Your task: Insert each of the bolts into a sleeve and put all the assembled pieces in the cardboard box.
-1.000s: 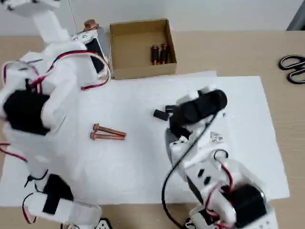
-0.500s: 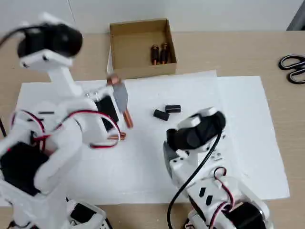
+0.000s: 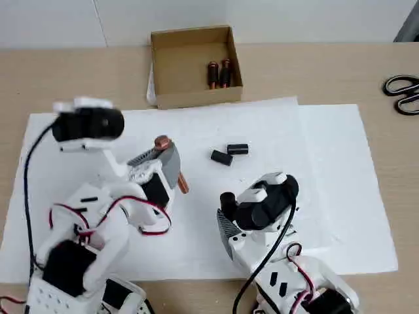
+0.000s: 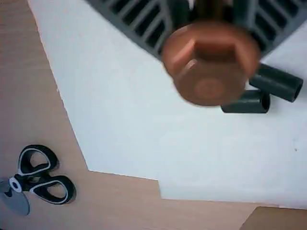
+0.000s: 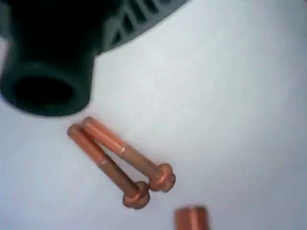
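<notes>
The left gripper, clamped on a bolt, has swung back from the cardboard box to the paper sheet's middle. The right gripper, drawn toward the sheet's near edge, seems to pinch a black sleeve; two loose sleeves lie beyond.

We saw a copper-coloured hex-head metal bolt, two matching copper bolts on the plain white paper sheet, a matt black plastic tube sleeve, a brown cardboard box, and black-handled steel scissors on the tan wooden table.
</notes>
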### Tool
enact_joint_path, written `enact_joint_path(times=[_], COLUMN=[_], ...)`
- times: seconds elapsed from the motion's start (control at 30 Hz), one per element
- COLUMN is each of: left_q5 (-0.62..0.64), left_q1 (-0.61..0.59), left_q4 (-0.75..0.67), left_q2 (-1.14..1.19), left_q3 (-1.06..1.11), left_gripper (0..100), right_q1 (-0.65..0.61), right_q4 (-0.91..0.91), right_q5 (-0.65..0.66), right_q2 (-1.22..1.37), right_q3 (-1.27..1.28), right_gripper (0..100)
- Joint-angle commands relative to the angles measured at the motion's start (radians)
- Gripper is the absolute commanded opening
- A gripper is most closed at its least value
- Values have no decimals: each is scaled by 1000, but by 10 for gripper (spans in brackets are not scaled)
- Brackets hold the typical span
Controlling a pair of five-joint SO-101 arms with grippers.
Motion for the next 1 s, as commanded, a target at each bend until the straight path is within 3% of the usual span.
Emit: enact_joint_path(times=[0.0, 0.23, 0.43, 0.97], left_q5=[0, -17, -14, -17], left_q1=[8, 17, 110, 213], left_q4=[-77, -180, -235, -235], left_q2=[-101, -184, -184, -183], left_q3=[107, 231, 226, 225], left_gripper=[6, 6, 6, 6], right_q1=[-4, -48, -119, -120], right_q4=[-24, -85, -102, -99], right_q5=[-3, -2, -2, 0], right_q2=[-12, -12, -10, -10], right_q3=[9, 40, 63, 75], right_gripper=[5, 5, 5, 5])
